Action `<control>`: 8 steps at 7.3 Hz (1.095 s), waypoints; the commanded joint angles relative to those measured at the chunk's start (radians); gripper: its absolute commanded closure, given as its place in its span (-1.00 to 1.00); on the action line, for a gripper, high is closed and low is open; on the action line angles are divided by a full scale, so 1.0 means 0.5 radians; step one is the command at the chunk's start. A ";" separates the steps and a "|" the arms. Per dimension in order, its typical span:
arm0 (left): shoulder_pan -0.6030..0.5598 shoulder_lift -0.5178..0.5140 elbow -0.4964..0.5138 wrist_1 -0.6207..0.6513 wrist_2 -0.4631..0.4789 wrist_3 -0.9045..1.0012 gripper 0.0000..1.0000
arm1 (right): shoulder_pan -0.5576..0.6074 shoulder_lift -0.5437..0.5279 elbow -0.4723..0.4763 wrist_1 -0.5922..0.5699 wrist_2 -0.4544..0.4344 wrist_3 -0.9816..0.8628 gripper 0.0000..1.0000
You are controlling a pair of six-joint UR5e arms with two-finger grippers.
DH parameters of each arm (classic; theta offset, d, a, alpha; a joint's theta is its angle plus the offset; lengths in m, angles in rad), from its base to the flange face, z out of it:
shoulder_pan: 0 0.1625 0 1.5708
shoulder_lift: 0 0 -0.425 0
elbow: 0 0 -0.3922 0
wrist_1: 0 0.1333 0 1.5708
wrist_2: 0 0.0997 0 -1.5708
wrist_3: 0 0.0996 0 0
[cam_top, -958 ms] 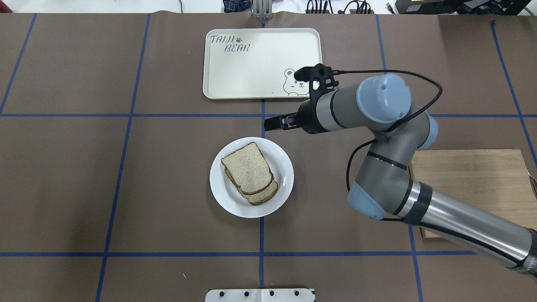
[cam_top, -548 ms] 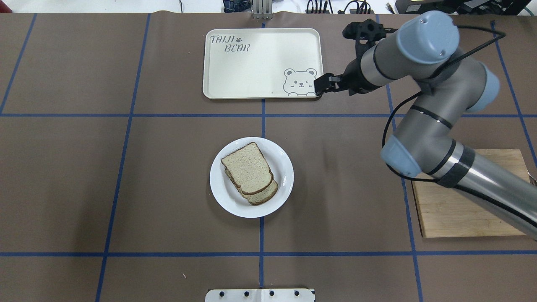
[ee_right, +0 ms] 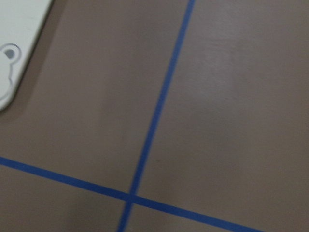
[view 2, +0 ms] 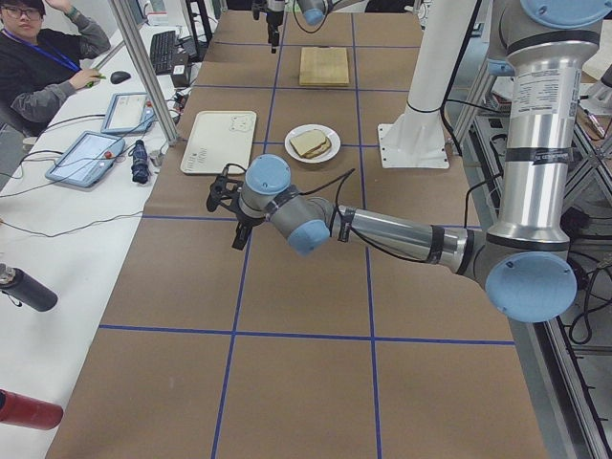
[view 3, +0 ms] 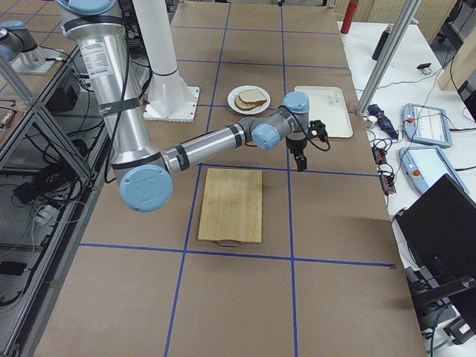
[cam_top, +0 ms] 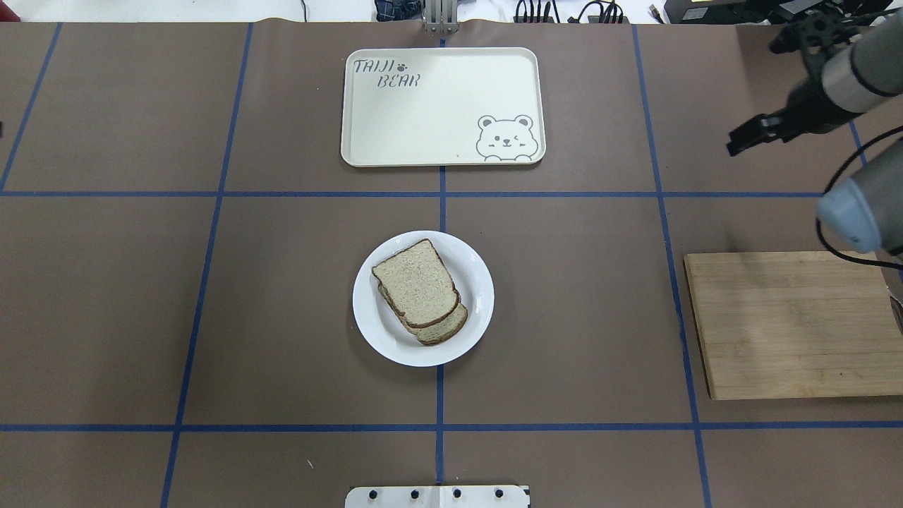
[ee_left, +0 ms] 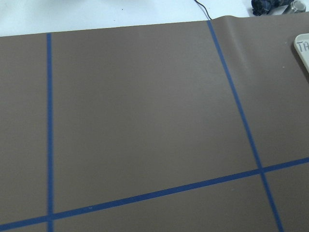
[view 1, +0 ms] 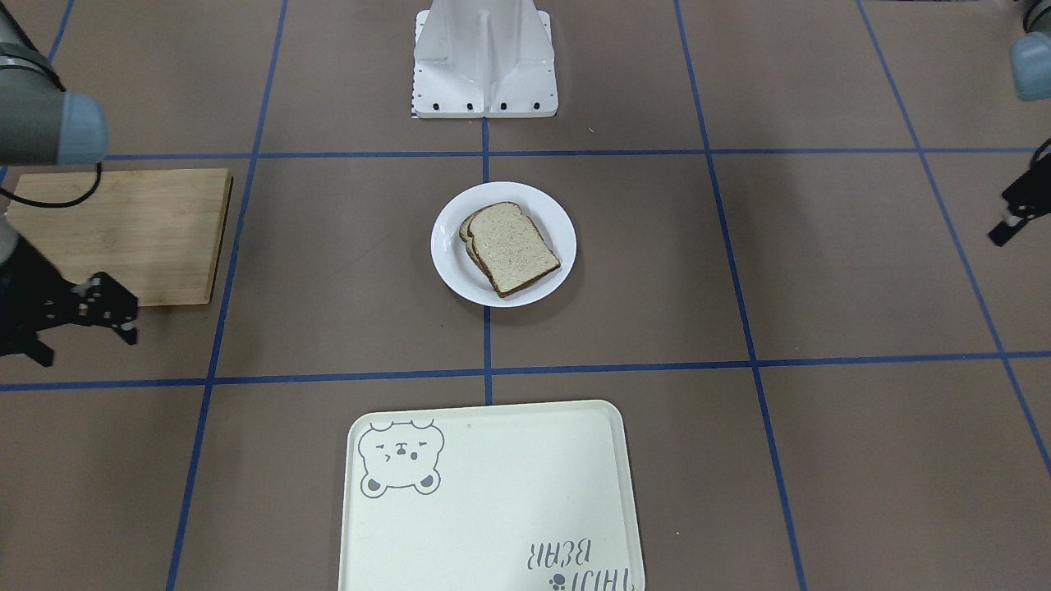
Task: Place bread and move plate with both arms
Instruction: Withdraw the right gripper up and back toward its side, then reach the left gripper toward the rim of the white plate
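Observation:
The white plate (cam_top: pixel 482 286) sits at the table's middle with two stacked slices on it. The top slice is the plain bread (cam_top: pixel 415 281), lying skewed over the lower slice (cam_top: pixel 451 328). The plate (view 1: pixel 450 263) and the bread (view 1: pixel 513 246) also show in the front view. My right gripper (cam_top: pixel 735 146) hangs empty over bare table at the far right, well away from the plate; I cannot tell if it is open or shut. My left gripper (view 1: pixel 998 236) hangs empty at the far left table edge, seen side-on, its state unclear. Both wrist views show table cover and a corner of the tray.
A cream bear-print tray (cam_top: pixel 437 106) lies beyond the plate at the far edge. A bare wooden cutting board (cam_top: pixel 790 324) lies on the right, below my right arm. The white base stand (view 1: pixel 484 57) is at the near edge. An operator (view 2: pixel 38 57) sits beside the table.
My right arm has swung from just beyond the plate, past the tray's corner, out to the far right side. The plate and the bread slices have not moved.

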 commanded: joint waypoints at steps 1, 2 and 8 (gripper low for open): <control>0.496 -0.192 0.001 -0.133 0.239 -0.726 -0.96 | 0.345 -0.391 0.002 -0.006 0.217 -0.315 -1.00; 0.726 -0.311 0.013 -0.176 0.377 -0.930 -0.96 | 0.431 -0.518 -0.007 -0.012 0.193 -0.562 -1.00; 1.630 -0.579 0.056 -0.277 1.044 -1.331 -0.74 | 0.745 -0.543 0.030 -0.450 0.168 -1.043 -1.00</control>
